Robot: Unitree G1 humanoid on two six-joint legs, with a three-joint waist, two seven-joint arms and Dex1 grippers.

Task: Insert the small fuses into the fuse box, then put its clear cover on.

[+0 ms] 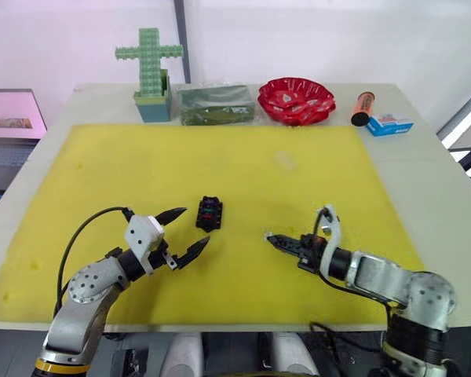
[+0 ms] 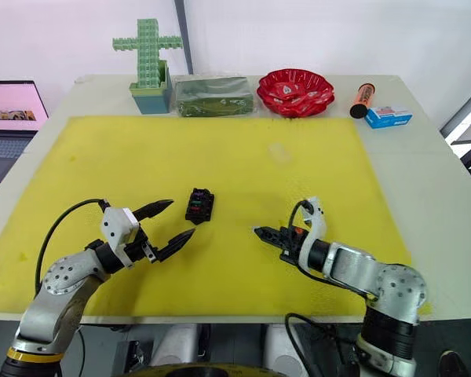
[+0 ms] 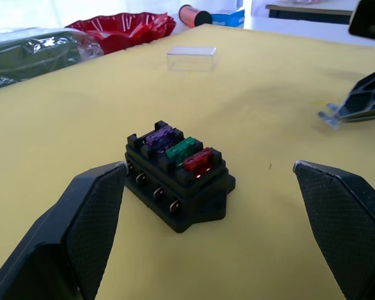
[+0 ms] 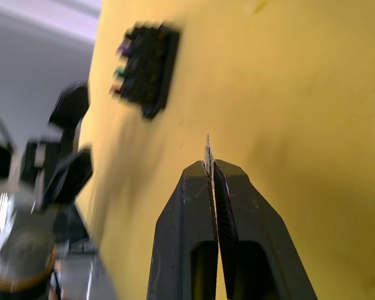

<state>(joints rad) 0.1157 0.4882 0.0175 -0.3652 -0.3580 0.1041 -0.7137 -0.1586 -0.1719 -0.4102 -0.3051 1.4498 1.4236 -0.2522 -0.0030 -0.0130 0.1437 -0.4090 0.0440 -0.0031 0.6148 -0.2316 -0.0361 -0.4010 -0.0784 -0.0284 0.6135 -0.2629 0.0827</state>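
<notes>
Fuse box (image 3: 178, 180) between spread left pincer (image 1: 182, 232); right pincer (image 4: 210, 167) pinches barely visible fuse (image 4: 207, 150).

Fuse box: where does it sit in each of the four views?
Left eye: fuse box mid-mat, ahead of the left pincer.
Right eye: mid-mat.
Left wrist: centre, between the fingers.
Right wrist: upper left.
Shared landmark: yellow mat.

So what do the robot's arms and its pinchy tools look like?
Both arms are silver-grey metal with rounded joints and looping black cables. The left tool has a white block behind two pointed black fingers with dotted pads. The right tool is black too, with a white bracket.
</notes>
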